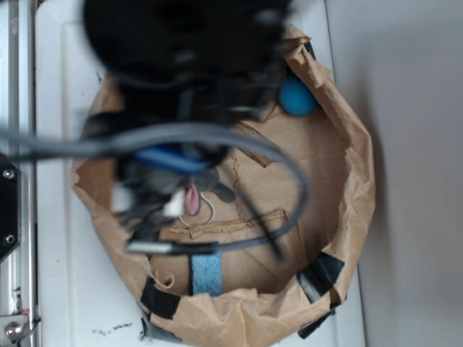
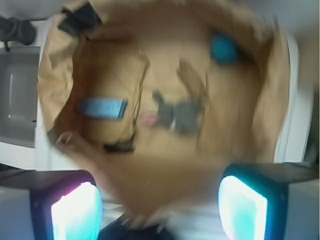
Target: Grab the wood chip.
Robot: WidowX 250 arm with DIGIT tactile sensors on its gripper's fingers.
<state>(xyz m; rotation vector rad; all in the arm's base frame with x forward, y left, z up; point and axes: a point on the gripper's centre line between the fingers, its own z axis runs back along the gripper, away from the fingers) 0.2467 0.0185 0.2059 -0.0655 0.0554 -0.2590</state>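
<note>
The wood chip (image 2: 192, 82) is a darker brown, elongated flat piece lying on the paper floor between the grey plush bunny (image 2: 180, 115) and the blue ball (image 2: 223, 47). In the exterior view the wood chip (image 1: 255, 147) shows only faintly beside the arm's cable. My gripper (image 2: 160, 210) is open and high above the ring, its lit pads (image 2: 77, 212) wide apart with nothing between them. The wrist view is motion-blurred. In the exterior view the blurred black arm (image 1: 181, 58) hides the gripper's jaws and covers part of the bunny (image 1: 217, 184).
A crumpled tan paper ring (image 1: 354, 166) with black tape patches (image 1: 322, 275) walls in the objects on a white table (image 1: 58, 253). Inside it lie a blue sponge (image 1: 207, 273) and the blue ball (image 1: 296, 95). A metal rail (image 1: 14, 87) runs along the left.
</note>
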